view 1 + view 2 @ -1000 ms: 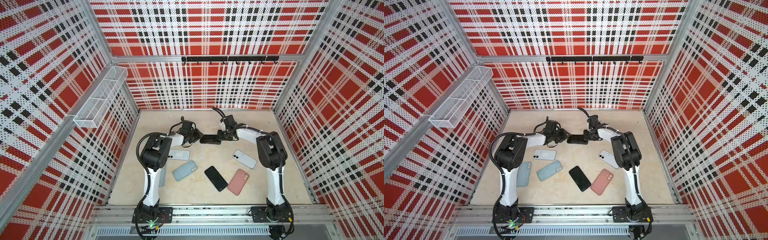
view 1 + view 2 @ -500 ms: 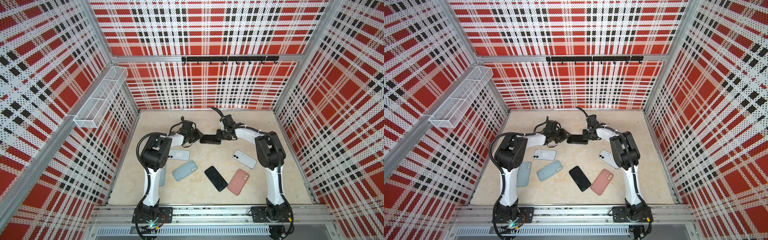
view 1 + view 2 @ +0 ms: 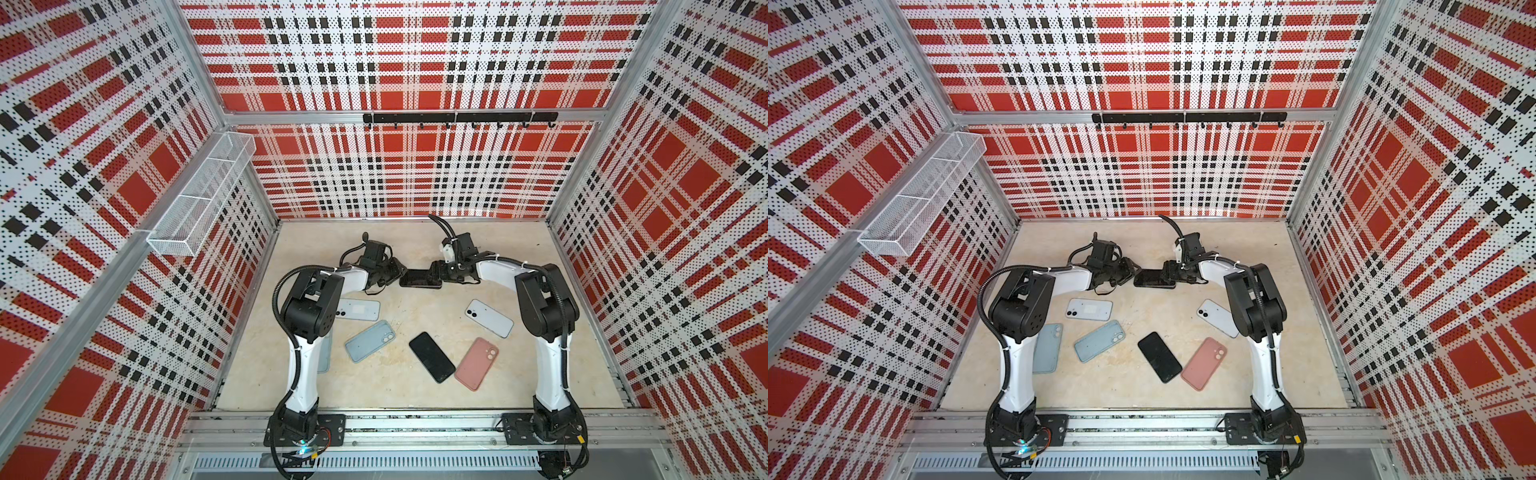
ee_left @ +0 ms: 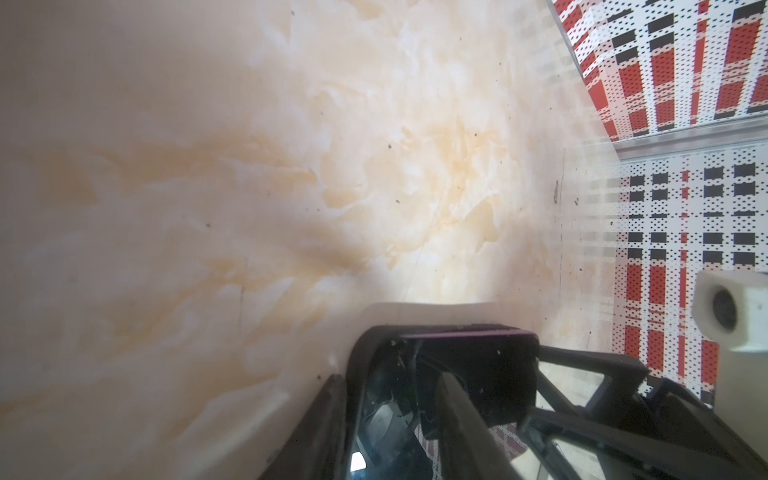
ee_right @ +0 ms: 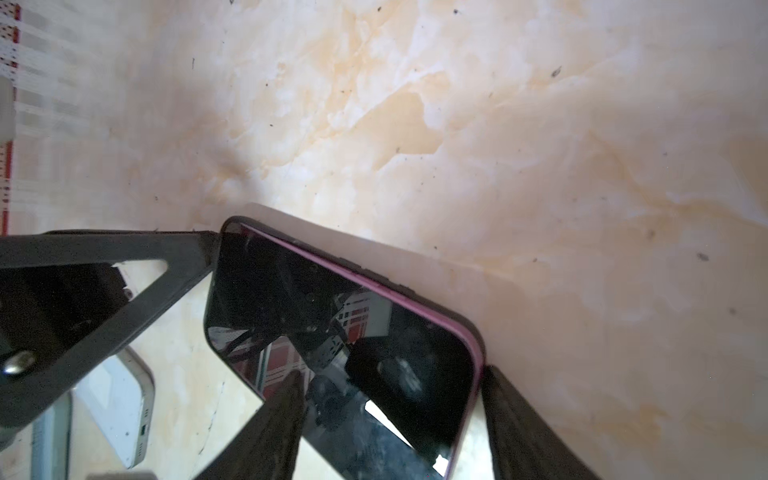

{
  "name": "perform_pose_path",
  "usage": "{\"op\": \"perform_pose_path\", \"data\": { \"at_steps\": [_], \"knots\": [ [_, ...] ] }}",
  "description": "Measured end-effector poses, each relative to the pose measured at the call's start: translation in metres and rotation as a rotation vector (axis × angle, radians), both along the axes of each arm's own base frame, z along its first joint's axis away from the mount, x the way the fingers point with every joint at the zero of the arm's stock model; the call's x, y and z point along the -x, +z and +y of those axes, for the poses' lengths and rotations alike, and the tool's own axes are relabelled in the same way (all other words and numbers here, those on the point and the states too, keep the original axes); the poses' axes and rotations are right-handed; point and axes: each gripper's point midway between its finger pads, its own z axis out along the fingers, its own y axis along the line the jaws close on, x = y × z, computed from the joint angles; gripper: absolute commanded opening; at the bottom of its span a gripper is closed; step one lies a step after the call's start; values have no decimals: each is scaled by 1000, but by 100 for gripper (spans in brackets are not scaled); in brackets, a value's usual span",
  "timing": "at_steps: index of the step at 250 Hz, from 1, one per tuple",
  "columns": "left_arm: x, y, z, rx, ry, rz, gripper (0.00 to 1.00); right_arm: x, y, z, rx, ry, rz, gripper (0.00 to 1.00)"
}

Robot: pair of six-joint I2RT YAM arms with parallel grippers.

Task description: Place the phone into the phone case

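Observation:
A black phone (image 3: 420,279) (image 3: 1154,278) lies screen up at the back middle of the table. It sits in a black phone case, and the phone's own purple rim (image 5: 374,286) (image 4: 465,332) runs along its edge. My left gripper (image 3: 397,272) (image 4: 390,378) is part open at the case's left end, with one finger under the rim and one over the screen. At the phone's right end my right gripper (image 3: 437,272) (image 5: 392,372) is open. One of its fingers (image 5: 286,415) hangs over the screen and the other finger (image 5: 519,419) stands just off the rim.
Nearer the front lie a pale phone (image 3: 358,309), a blue case (image 3: 370,340), a black phone (image 3: 431,356), a pink case (image 3: 476,363) and a white phone (image 3: 488,318). Another blue case (image 3: 1047,347) lies beside the left arm. A wire basket (image 3: 199,195) hangs on the left wall.
The right gripper's jaws have spread apart at the phone's right end. The left gripper and the phone have stayed where they were.

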Motion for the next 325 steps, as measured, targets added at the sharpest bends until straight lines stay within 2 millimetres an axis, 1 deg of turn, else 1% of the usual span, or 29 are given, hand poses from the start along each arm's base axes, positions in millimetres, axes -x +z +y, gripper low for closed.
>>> {"op": "perform_pose_path", "data": {
  "at_steps": [34, 79, 103, 153, 196, 221, 243, 269, 295, 325],
  "knots": [
    [1, 0, -1, 1, -5, 1, 41, 1, 2, 0, -76, 15, 18, 69],
    [1, 0, 0, -2, -4, 3, 41, 1, 5, -1, -239, 19, 22, 67],
    [1, 1, 0, -4, -2, 3, 41, 2, 7, -2, -291, 22, 23, 66],
    [0, 1, 3, -15, 8, 1, 41, 15, 8, 0, -376, 25, 61, 66],
    [2, 1, 4, -18, 9, 1, 41, 22, 9, -1, -359, 17, 86, 68],
    [3, 2, 4, -17, 4, 1, 46, 26, 9, -2, -306, -1, 103, 70],
    [7, 2, 4, -21, -3, 7, 47, 30, 9, -8, -253, -32, 112, 72],
    [11, 2, 4, -30, -9, 20, 47, 33, 15, -15, -212, -62, 108, 73],
    [14, 3, 4, -36, -12, 28, 47, 37, 20, -17, -201, -70, 103, 73],
    [15, 2, 4, -38, -15, 32, 47, 40, 16, -16, -214, -73, 123, 73]
  ]
}}
